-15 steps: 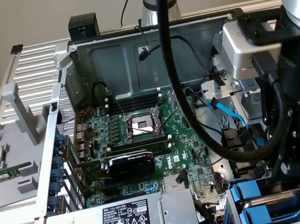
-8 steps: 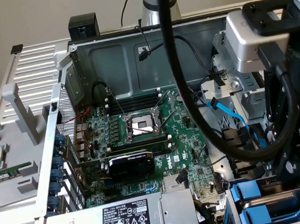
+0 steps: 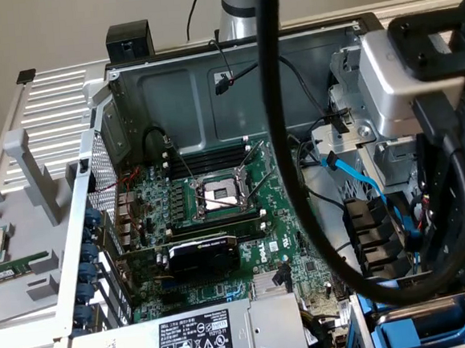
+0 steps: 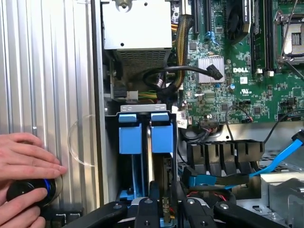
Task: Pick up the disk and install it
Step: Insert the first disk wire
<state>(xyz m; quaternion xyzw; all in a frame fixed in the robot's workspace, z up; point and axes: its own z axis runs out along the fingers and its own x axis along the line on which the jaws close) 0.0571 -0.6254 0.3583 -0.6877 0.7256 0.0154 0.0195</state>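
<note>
Case panel (image 4: 47, 61) brushed ribbed metal; blue cable (image 4: 280, 156) smooth plastic.

The arm (image 3: 240, 8) is a silver-grey tube. A thick black cable (image 3: 275, 122) loops beside the silver-and-black wrist block (image 3: 405, 68) behind the gripper (image 4: 166, 190), whose glossy black linkage bars carry round grey pivot pins.

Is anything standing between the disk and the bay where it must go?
Nothing visible does. The disk, in the gripper, already stands in its bay slot beside another blue carrier; the blue cable lies outside the bay.
</note>
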